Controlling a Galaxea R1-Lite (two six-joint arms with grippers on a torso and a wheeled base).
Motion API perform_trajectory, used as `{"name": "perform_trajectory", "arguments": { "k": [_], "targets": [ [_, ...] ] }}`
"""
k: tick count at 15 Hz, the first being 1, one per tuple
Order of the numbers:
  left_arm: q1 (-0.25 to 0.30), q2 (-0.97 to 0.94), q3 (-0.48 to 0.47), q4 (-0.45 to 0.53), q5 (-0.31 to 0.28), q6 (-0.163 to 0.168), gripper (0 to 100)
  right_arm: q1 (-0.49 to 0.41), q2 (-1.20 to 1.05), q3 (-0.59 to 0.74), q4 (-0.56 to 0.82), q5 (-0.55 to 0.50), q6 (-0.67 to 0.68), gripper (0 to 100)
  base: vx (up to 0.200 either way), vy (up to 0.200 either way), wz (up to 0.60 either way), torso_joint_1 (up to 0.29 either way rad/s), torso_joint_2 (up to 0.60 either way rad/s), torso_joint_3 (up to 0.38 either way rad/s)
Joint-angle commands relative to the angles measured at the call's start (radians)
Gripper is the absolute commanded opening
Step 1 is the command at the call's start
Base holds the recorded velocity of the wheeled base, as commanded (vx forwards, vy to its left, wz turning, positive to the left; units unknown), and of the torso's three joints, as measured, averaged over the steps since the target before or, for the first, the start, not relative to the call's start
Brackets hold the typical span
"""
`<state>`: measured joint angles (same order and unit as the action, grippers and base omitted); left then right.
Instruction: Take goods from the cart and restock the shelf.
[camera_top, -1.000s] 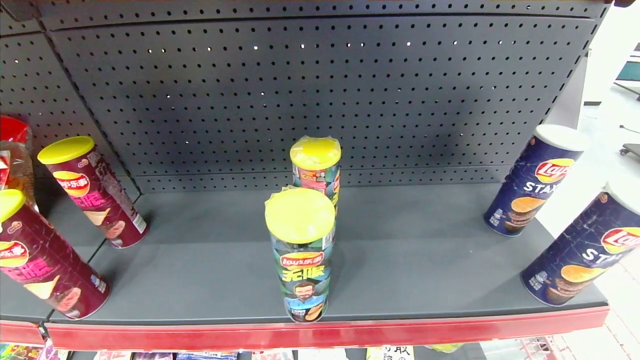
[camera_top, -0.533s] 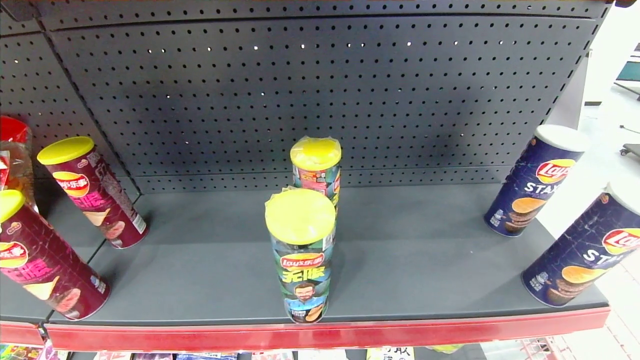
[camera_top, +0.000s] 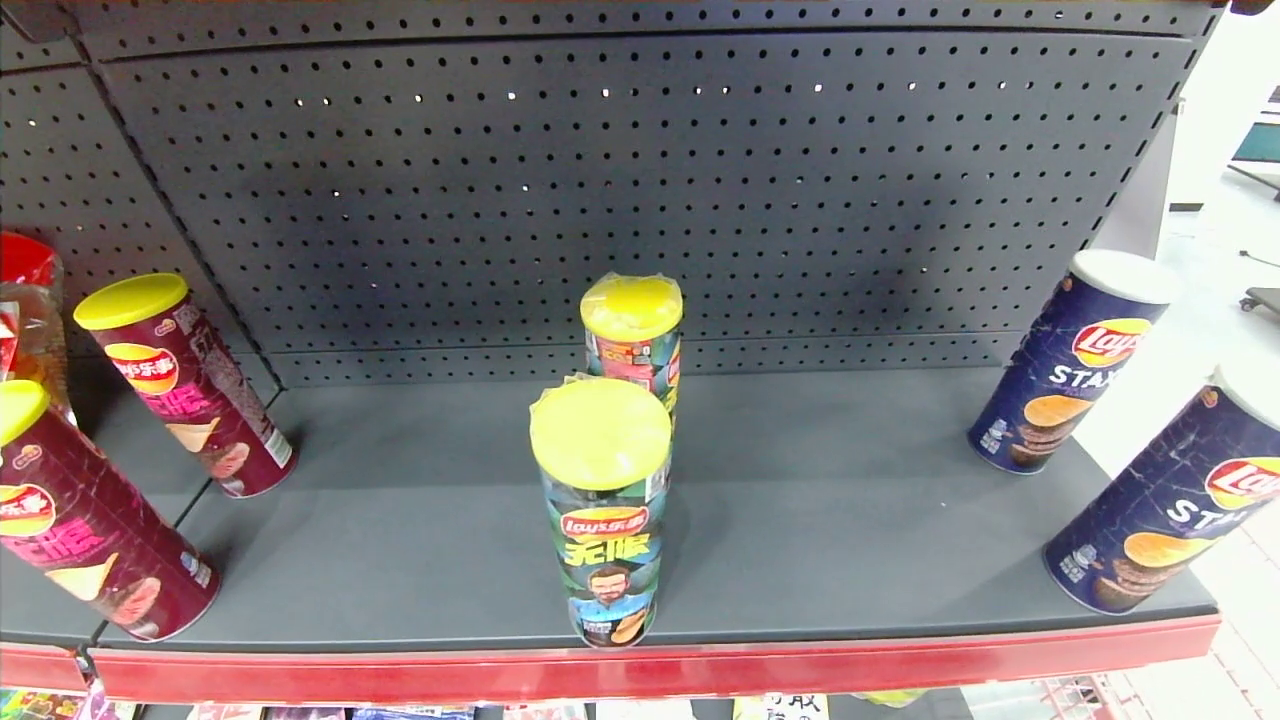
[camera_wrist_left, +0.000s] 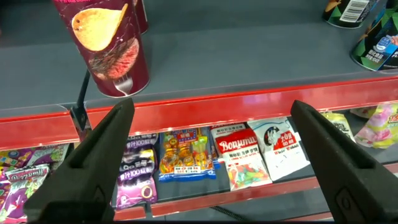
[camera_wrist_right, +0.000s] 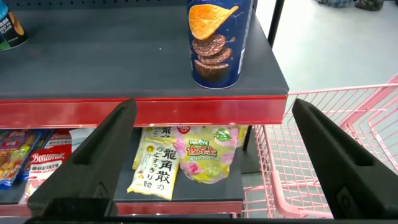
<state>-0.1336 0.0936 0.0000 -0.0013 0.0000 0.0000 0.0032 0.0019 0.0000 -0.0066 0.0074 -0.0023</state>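
Observation:
The dark grey shelf (camera_top: 800, 520) holds chip cans. Two green cans with yellow lids stand in the middle, one at the front (camera_top: 603, 510) and one behind it (camera_top: 633, 335). Two maroon cans (camera_top: 185, 385) (camera_top: 75, 520) stand at the left and two blue cans (camera_top: 1070, 360) (camera_top: 1165, 500) at the right. My left gripper (camera_wrist_left: 214, 168) is open and holds nothing, below the shelf's red front edge near a maroon can (camera_wrist_left: 109, 43). My right gripper (camera_wrist_right: 214, 168) is open with nothing in it, in front of a blue can (camera_wrist_right: 217, 40). The pink wire cart (camera_wrist_right: 329, 155) is at the shelf's right end.
A perforated back panel (camera_top: 620, 200) closes the shelf behind. A lower shelf holds snack bags (camera_wrist_left: 239, 155) (camera_wrist_right: 202, 152). Bare shelf floor lies between the green cans and the blue ones, and between the green and the maroon.

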Motion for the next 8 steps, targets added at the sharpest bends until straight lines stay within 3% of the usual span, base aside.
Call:
{"name": "perform_trajectory", "arguments": {
  "k": [1, 8],
  "targets": [
    [0.0, 0.001, 0.0, 0.0, 0.0, 0.0, 100, 0.0, 0.0, 0.0, -0.001, 0.0, 0.001, 100, 0.0, 0.0, 0.0, 0.0, 0.0, 0.0],
    [0.0, 0.008, 0.0, 0.0, -0.002, 0.002, 100, 0.0, 0.0, 0.0, -0.001, 0.0, 0.002, 100, 0.0, 0.0, 0.0, 0.0, 0.0, 0.0]
  ]
}}
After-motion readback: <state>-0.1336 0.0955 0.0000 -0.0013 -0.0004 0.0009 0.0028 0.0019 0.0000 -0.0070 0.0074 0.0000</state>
